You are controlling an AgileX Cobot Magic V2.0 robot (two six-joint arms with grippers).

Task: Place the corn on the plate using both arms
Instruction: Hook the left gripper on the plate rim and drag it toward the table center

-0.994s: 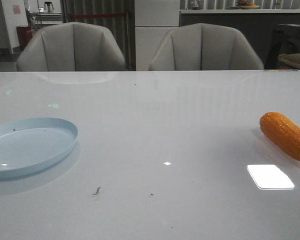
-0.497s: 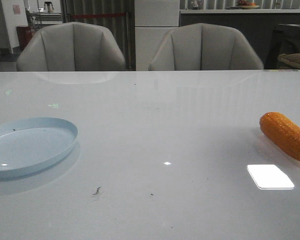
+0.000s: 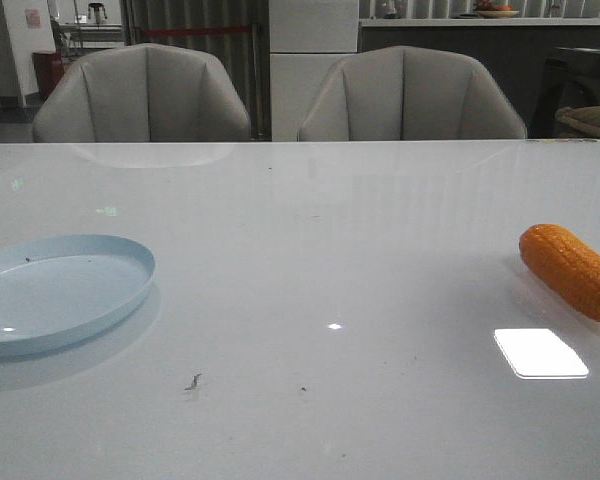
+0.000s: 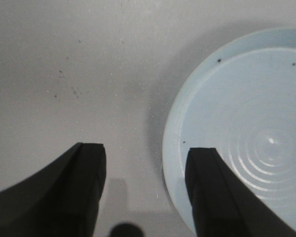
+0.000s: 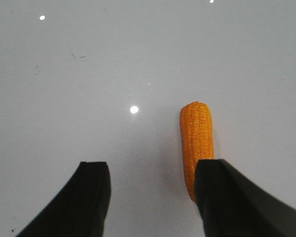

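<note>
The orange corn [image 3: 572,270] lies on the white table at the far right, partly cut by the frame edge. The pale blue plate [image 3: 40,330] sits at the left and holds nothing. Neither arm shows in the front view. In the right wrist view my right gripper [image 5: 150,168] is open above the table; the corn [image 5: 196,140] lies lengthwise beside one fingertip, which hides its near end. In the left wrist view my left gripper [image 4: 145,155] is open and empty, one fingertip over the plate's rim [image 4: 170,148], the other over bare table.
Two grey chairs [image 3: 145,95] [image 3: 410,95] stand behind the table's far edge. A bright rectangular light reflection [image 3: 540,353] lies on the table in front of the corn. Small dark specks [image 3: 193,381] mark the surface near the middle.
</note>
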